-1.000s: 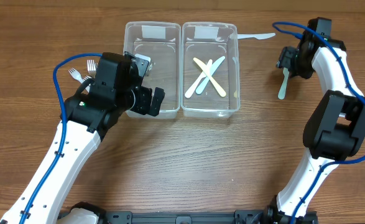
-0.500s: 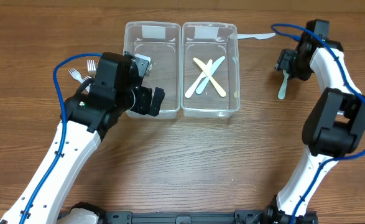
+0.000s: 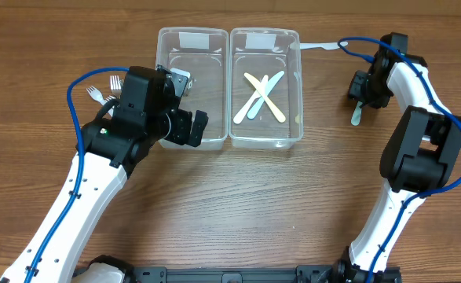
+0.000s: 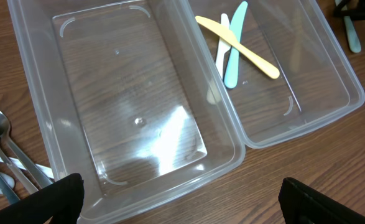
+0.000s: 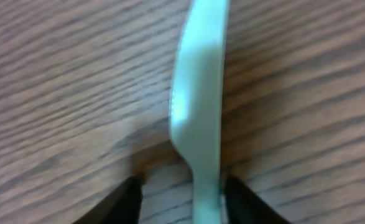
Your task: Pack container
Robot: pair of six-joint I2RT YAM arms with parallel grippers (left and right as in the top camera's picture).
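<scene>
Since a second ago the right arm has lowered a little toward the wooden desk (image 3: pixel 238 196), and its right gripper (image 5: pixel 191 199) has narrowed around the pale green plastic knife (image 5: pixel 198 93) lying flat on the wood to the right of the containers. From the right wrist, the two black fingertips (image 5: pixel 127 200) stand either side of the knife's handle; the right one is close against it, while a strip of bare wood shows on the left, so the gripper is partly spread and not pinching. The left arm has not shifted. Its left gripper (image 4: pixel 182 208) is spread wide over the near end of the empty clear plastic container (image 4: pixel 36 106). Touching it on the right, the second clear plastic container (image 4: pixel 351 87) holds a yellow plastic knife (image 4: pixel 244 53) crossed over a white one (image 4: pixel 221 50) and a pale green one (image 4: pixel 233 50). Silver-coloured forks (image 3: pixel 104 88) lie on the desk left of the empty container, and a white plastic knife (image 3: pixel 324 46) lies beside the far right corner of the second container.
</scene>
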